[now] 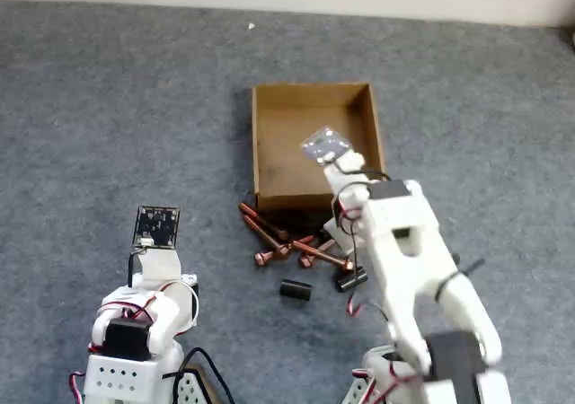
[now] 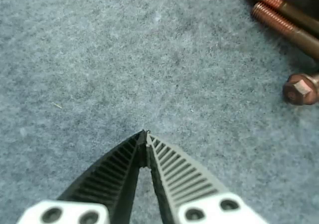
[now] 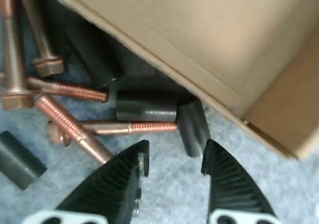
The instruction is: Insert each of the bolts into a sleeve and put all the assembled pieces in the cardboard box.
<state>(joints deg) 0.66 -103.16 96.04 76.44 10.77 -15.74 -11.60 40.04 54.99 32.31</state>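
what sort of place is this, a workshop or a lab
Probably a robotics lab or test bench: two small robot arms at a grey felt-covered table, with copper bolts, black sleeves and a cardboard box laid out for practice.

The cardboard box [image 1: 283, 166] is brown, square and open-topped, and it stands upright. Just outside its near wall lies a loose heap of copper-coloured bolts [image 1: 265, 225]. They have hex heads and threaded ends, and all lie flat, some crossing one another. Short black cylindrical sleeves [image 3: 146, 104] lie on their sides among them, some close against that wall. 1 sleeve [image 1: 295, 289] lies alone, farther from the box than the heap.
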